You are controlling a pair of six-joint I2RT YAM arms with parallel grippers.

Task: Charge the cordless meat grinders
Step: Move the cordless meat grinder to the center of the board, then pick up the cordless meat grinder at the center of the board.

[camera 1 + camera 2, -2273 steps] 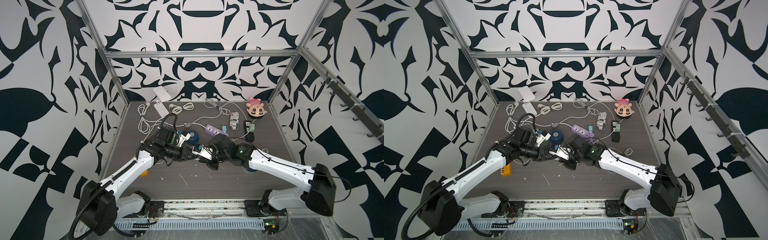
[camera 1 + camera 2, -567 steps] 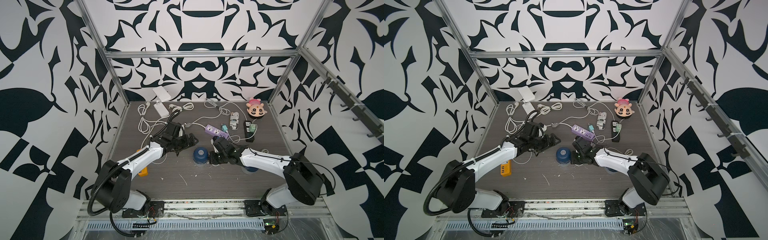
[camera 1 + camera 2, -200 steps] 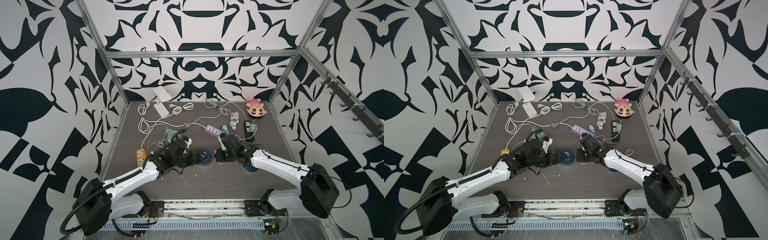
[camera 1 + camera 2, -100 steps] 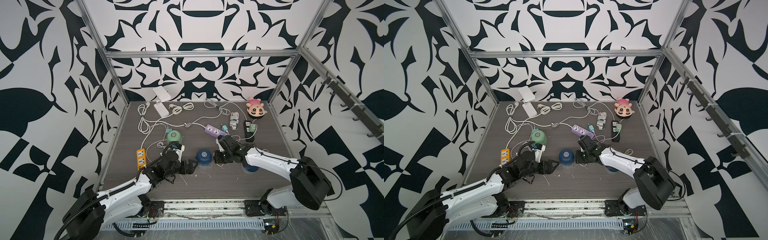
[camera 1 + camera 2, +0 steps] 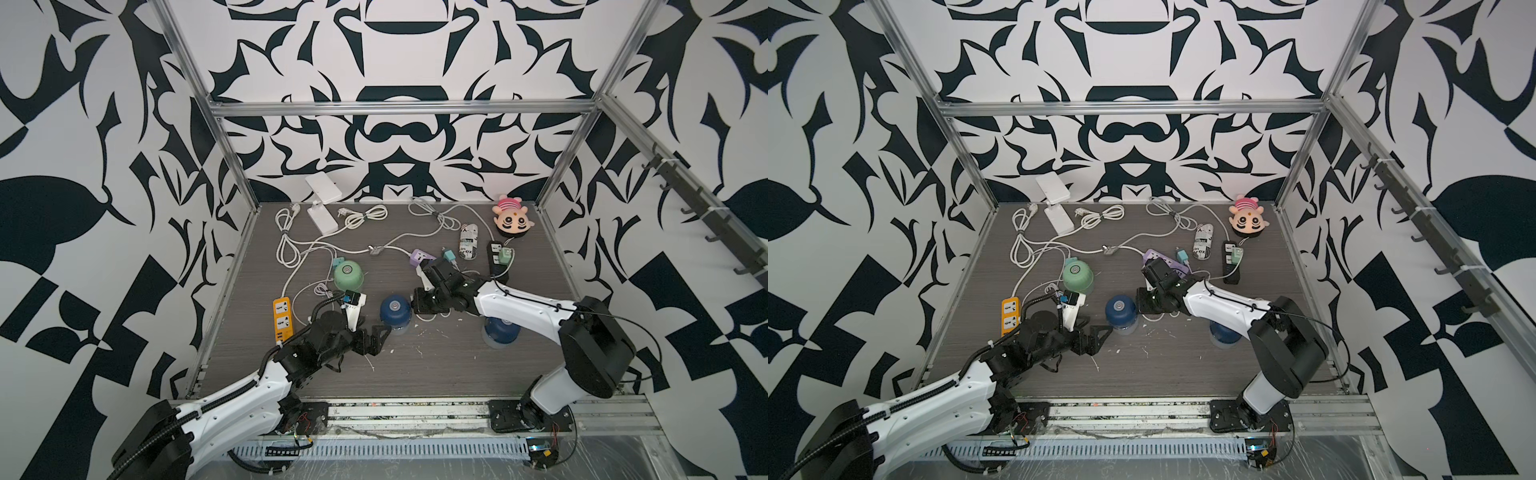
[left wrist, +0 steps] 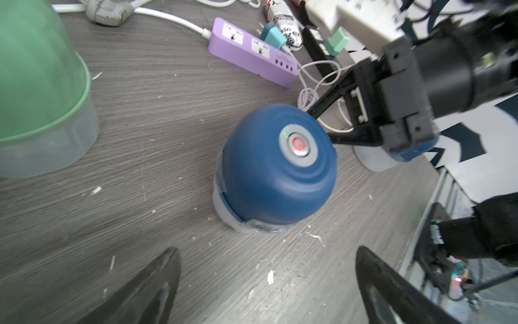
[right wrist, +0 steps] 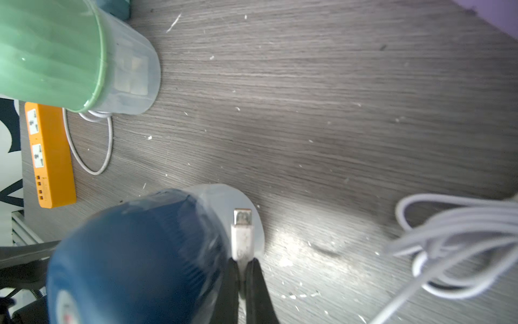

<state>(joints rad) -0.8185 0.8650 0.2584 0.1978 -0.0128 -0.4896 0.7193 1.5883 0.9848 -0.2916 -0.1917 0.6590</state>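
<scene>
Partly beneath the right arm (image 5: pixel 523 305) — the second navy grinder (image 5: pixel 502 333).

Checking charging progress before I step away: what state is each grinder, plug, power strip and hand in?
Navy blue domed grinder at centre: upright, button lit red.
Mint green domed grinder: upright.
Second navy blue grinder, under the right arm: upright, partly hidden.
White USB cable plug: tip bare, not inserted.
Right hand: shut on the plug.
Left hand: open, empty.
Purple plastic power strip: teal adapter not plugged in.
</scene>
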